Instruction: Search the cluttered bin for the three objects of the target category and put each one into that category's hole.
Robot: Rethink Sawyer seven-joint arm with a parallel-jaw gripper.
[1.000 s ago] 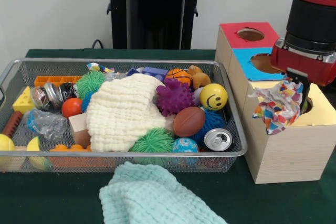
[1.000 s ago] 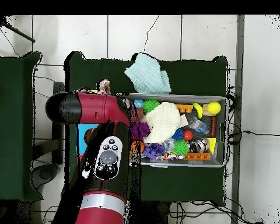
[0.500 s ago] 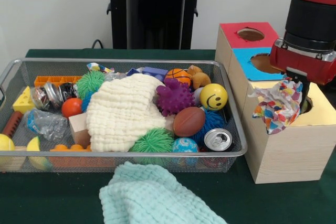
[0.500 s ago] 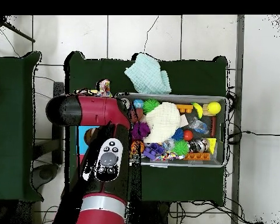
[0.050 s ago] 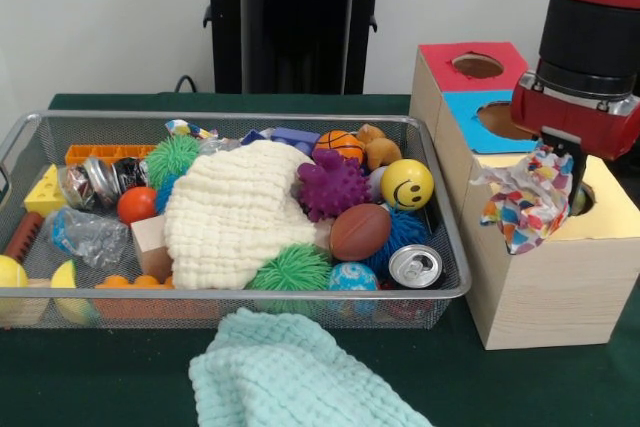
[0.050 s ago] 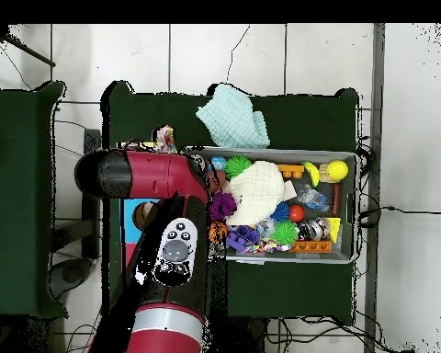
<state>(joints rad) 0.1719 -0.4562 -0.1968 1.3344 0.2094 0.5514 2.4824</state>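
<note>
Patterned cloth [image 5: 528,202] hangs from the gripper [image 5: 566,169] (over the yellow box [image 5: 560,277]).

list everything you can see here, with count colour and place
wire mesh bin: 1, silver, on the green table
cream knitted cloth: 1, middle of the bin
mint knitted cloth: 1, on the table in front of the bin
spiky rubber balls: 1 purple, 2 green, in the bin
small sports balls: 1 brown football, 1 orange basketball, in the bin
yellow smiley ball: 1, bin's right end
drink can: 1, silver, bin's front right corner
wooden sorting box: 1, red, blue and yellow tops, each with a hole, right of the bin
multicoloured patterned fabric: 1, held in the gripper at the yellow hole
gripper: 1, red and black arm, over the yellow hole
</note>
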